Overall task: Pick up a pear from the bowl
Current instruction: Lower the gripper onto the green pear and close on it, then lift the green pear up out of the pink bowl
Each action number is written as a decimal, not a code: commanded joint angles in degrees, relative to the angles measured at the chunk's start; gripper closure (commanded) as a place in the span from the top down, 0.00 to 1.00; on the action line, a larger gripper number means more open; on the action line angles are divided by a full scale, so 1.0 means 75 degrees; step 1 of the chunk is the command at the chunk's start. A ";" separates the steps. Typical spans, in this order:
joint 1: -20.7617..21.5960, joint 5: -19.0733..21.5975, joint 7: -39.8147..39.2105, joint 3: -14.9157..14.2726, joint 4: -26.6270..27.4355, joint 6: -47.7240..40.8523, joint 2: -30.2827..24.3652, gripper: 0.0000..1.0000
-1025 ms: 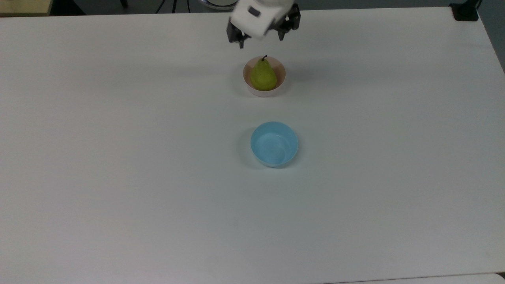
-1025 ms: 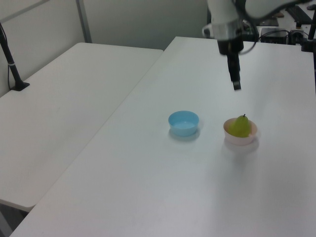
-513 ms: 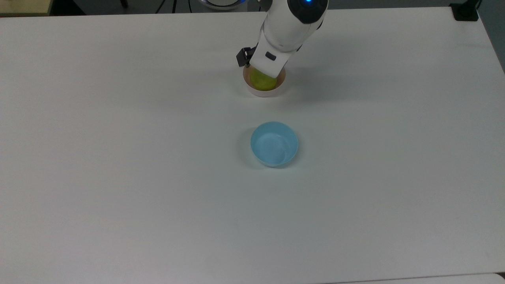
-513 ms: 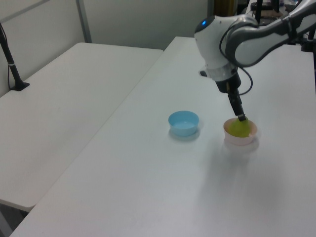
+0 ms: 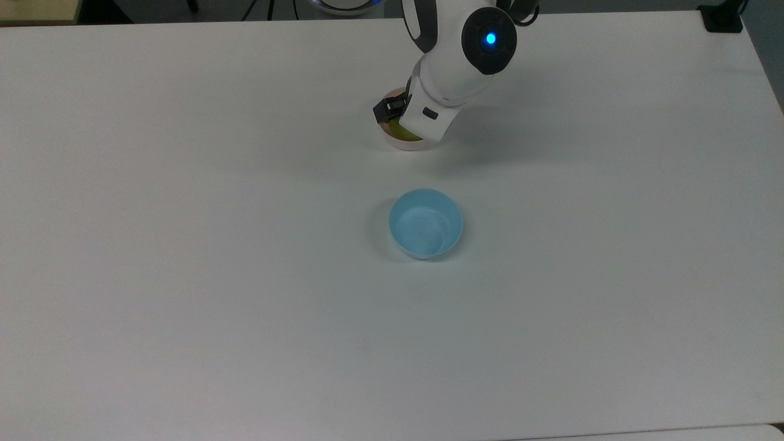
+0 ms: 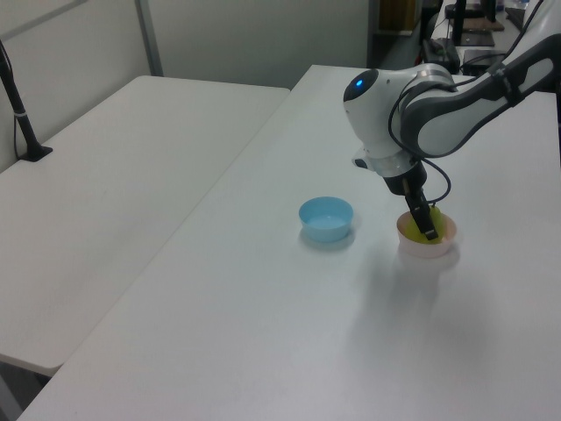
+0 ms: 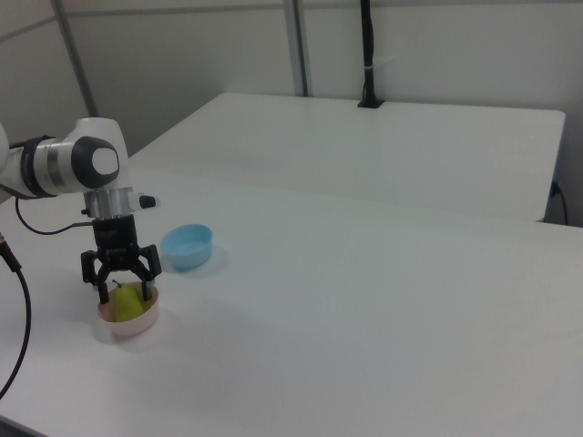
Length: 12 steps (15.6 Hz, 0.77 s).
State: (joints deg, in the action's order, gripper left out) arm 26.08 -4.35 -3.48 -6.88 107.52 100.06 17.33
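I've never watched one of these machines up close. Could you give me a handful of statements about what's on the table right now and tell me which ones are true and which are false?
1. The pear sits inside the pink bowl. True.
2. The blue bowl holds a second pear. False: the blue bowl has nothing in it.
3. The gripper has its jaws spread, one on either side of the pear. True.
4. The pear has been lifted clear of its bowl. False: it rests in the pink bowl.
5. The two bowls touch each other. False: bare table lies between them.
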 commanded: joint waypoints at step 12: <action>-0.0055 -0.0100 -0.0064 0.0074 -0.0178 -0.0331 -0.0504 0.41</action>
State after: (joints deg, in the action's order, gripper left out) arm 25.99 -4.54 -3.43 -6.17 107.21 100.87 17.40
